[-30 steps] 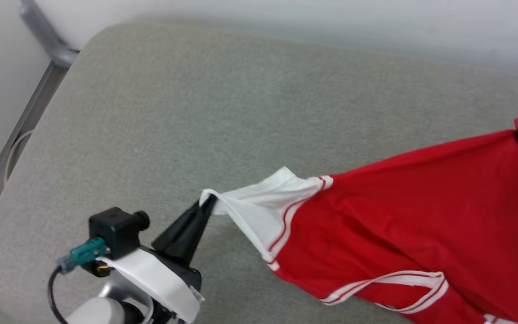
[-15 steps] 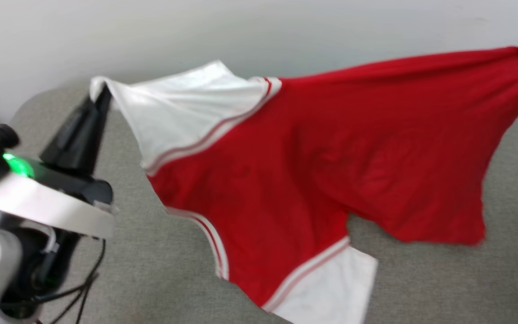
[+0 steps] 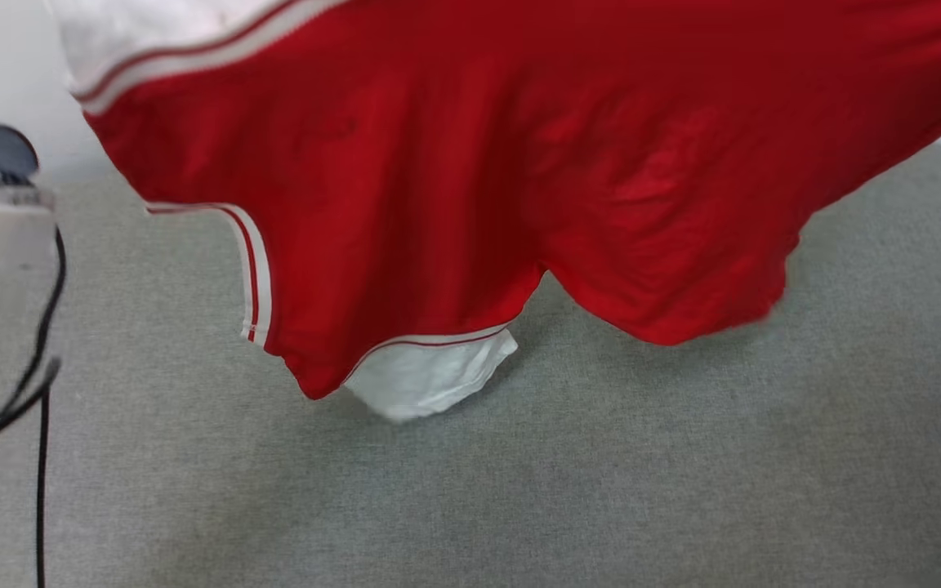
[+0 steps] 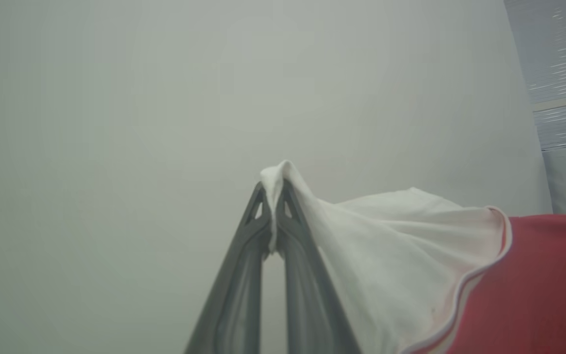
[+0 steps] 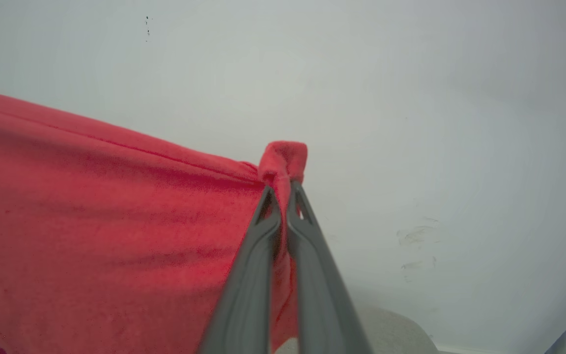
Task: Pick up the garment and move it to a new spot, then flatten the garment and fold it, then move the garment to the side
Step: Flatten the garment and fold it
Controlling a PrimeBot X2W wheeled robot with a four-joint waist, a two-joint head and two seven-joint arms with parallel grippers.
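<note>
The shirt (image 3: 438, 147) hangs in the air as a wide sheet above the desk (image 3: 519, 490), stretched between the two arms with its long axis running left to right across the head view. The left claw (image 4: 274, 196) is shut tight on the tip of one white sleeve (image 4: 386, 246), and the cloth falls away to its right. The right claw (image 5: 283, 194) is pinched closed on a red corner, with the cloth spreading off to its left. So the shirt lies inward and below both claws, and neither arm looks nearer to it than the other. Laying it flat will likely depend on keeping that span taut while both arms come down evenly. The wrist views show the two pinches against a bare wall. The head view gives the sagging lower edge, where the other white sleeve (image 3: 425, 380) dangles lowest over the middle of the desk. Whether it touches the grey cover is hard to tell.
</note>
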